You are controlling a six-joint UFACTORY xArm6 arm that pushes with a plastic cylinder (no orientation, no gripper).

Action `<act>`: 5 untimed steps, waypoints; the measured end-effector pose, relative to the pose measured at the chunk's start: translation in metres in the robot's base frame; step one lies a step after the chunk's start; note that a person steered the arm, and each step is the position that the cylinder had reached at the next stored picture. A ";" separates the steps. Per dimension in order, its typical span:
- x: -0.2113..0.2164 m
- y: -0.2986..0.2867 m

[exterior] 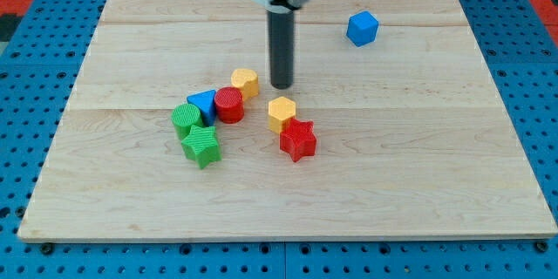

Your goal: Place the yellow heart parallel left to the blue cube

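Observation:
The blue cube (pixel 363 29) sits near the view's top right of the wooden board (pixel 436 157). Two yellow blocks lie near the middle. One (pixel 245 82) is just left of my tip and looks like the heart. The other (pixel 282 113), a hexagon, is just below my tip. Their shapes are easy to tell apart. My tip (pixel 282 85) stands on the board between them, close to the right side of the upper yellow block, and well down-left of the blue cube.
A red cylinder (pixel 229 105), a blue triangle (pixel 203 103), a green cylinder (pixel 186 119) and a green star (pixel 201 146) cluster left of centre. A red star (pixel 298 139) touches the lower yellow block. A blue pegboard (pixel 35 70) surrounds the board.

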State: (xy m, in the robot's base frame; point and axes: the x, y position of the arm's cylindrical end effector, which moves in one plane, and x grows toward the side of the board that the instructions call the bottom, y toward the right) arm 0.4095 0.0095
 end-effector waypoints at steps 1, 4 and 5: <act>0.010 -0.053; -0.052 -0.184; -0.074 -0.163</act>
